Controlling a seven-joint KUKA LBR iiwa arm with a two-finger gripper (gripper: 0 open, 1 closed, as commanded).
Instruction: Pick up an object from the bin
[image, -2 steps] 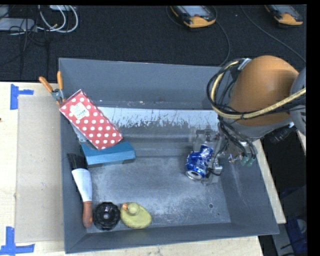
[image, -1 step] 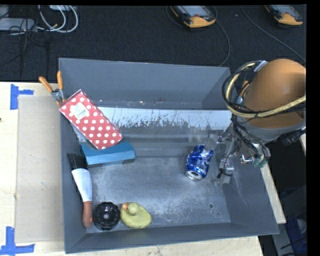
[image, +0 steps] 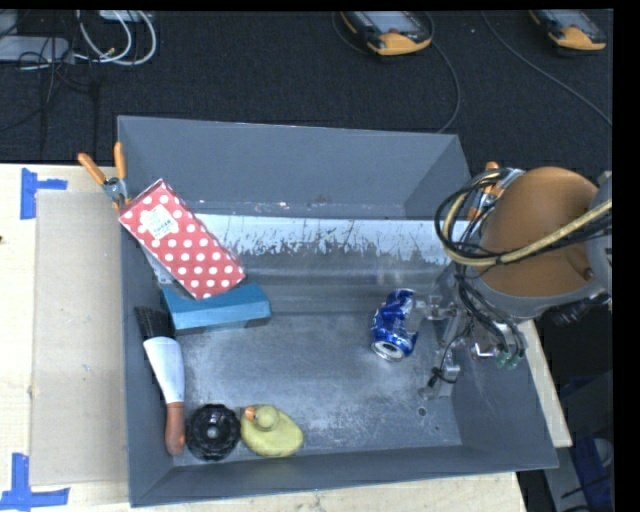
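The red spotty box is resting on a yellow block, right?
No, the block is blue, not yellow. The camera view shows the red spotty box resting on it at the left of the bin.

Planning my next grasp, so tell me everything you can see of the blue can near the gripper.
The blue can looks like a crushed metal drink can, blue with white markings, its body dented. It lies on its side on the floor of the bin, right of centre, silvery end toward the view's bottom. The gripper's finger reaches over its right side, seemingly touching it. No other thing touches it.
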